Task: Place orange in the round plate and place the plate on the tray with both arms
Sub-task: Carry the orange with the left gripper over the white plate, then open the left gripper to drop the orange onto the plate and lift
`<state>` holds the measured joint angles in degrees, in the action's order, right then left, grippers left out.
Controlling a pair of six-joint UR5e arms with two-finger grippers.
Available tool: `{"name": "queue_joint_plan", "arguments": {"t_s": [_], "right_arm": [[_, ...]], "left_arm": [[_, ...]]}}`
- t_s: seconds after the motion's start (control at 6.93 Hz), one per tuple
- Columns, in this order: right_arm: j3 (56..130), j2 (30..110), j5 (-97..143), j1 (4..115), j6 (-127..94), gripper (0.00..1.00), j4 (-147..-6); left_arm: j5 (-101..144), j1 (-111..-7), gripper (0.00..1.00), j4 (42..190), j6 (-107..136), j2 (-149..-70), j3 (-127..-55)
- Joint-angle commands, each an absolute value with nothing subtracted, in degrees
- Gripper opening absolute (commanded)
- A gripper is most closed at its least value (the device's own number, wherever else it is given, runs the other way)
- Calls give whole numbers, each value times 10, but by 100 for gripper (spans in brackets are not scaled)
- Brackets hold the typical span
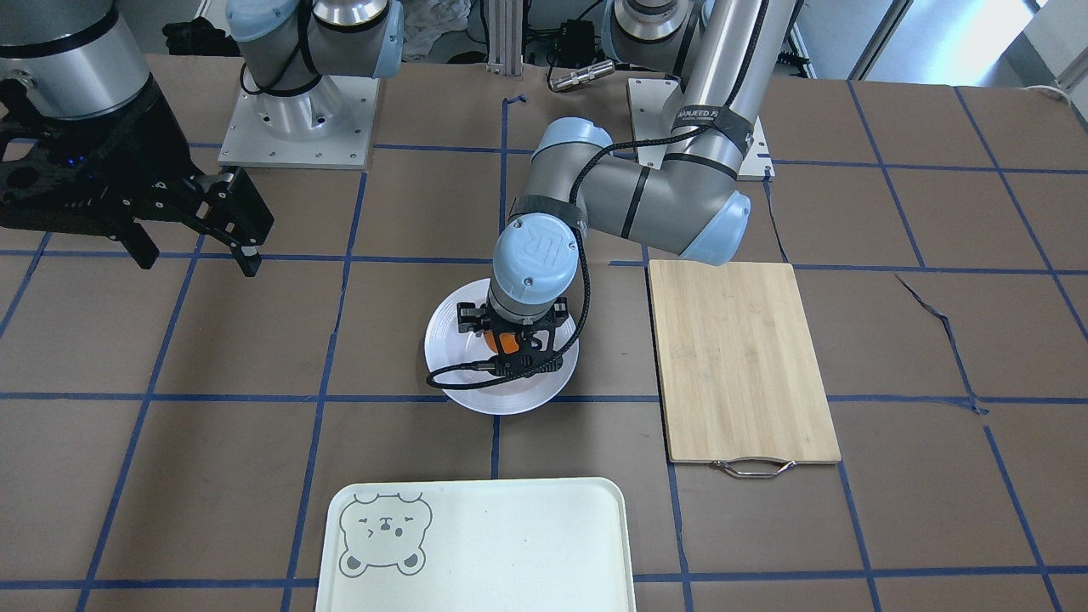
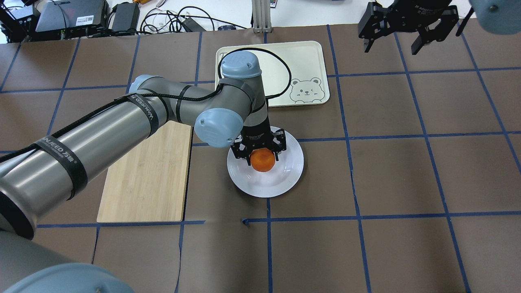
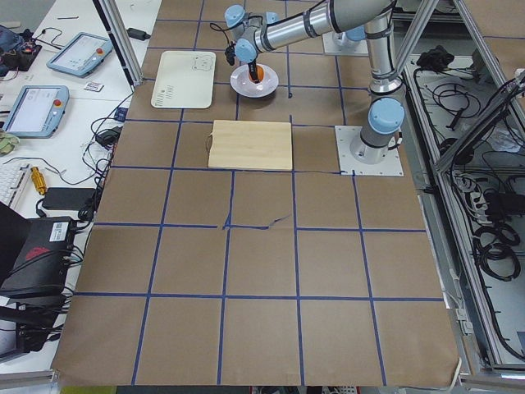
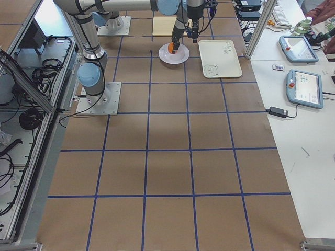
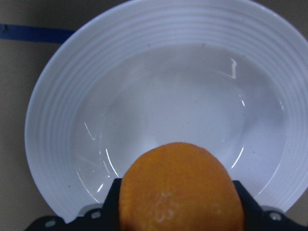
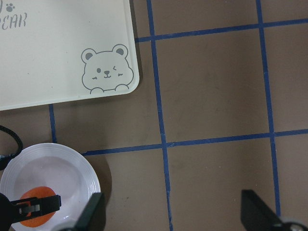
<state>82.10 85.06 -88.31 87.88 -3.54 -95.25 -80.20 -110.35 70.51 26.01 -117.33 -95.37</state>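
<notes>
The orange [image 2: 262, 160] sits between the fingers of my left gripper [image 2: 262, 156], which is opening. The orange is over the sunken centre of the round white plate [image 2: 268, 185]; I cannot tell whether it touches the plate. In the left wrist view the orange [image 5: 180, 192] fills the lower middle, with the plate [image 5: 168, 96] right below. The cream tray [image 2: 305, 57] with its bear face lies beyond the plate. My right gripper [image 2: 392, 47] hangs open and empty, high at the far right, well away from the plate.
A bamboo cutting board [image 2: 146, 175] with a metal handle lies on the robot's left of the plate, under the left arm. Brown table covering with blue tape lines [image 2: 358, 215] surrounds everything. Cables and electronics [image 2: 122, 16] line the far edge.
</notes>
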Motion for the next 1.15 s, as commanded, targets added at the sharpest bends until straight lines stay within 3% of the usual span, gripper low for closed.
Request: {"name": "queue_joint_plan", "arguments": {"t_s": [0.0,0.58,0.87,1.01], "right_arm": [[817,851,-883,876,-31,100,-953],[817,832,-847,876,-25,100,-962],[824,755,-839,886,-31,100,-977],[833,741,-765,915,-32,100,-968]], "left_arm": [[-808,-1104,100,684,259,-1162,-954],[-835,-1060,100,805,252,-1073,-864],[-874,-1056,100,913,251,-1017,-801],[-888,-1056,100,885,207,-991,-797]]}}
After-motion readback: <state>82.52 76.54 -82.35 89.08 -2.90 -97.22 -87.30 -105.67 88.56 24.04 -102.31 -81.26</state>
